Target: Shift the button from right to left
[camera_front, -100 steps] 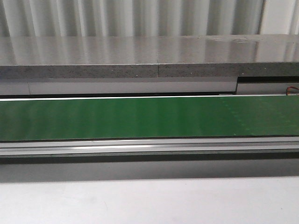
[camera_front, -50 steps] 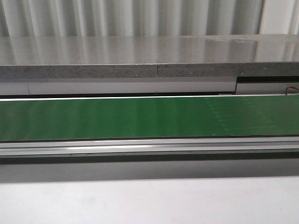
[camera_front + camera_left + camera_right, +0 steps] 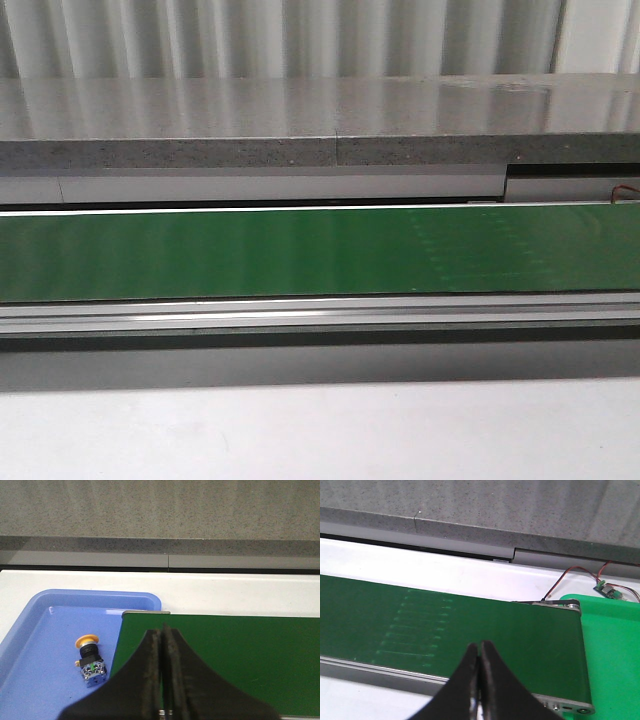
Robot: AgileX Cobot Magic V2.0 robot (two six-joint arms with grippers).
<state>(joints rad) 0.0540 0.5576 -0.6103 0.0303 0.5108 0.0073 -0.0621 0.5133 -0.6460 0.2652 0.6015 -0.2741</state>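
Lying on its side in the blue tray (image 3: 30, 630), just beside the end of the green conveyor belt (image 3: 240, 655), the button (image 3: 90, 657) shows its yellow cap, black collar and blue contact block. Left gripper (image 3: 163, 680) hovers over that belt end, fingers (image 3: 150, 680) pressed together and empty. Right gripper (image 3: 479, 680), fingers likewise together, hangs over the belt's opposite end beside a green tray (image 3: 615, 650).
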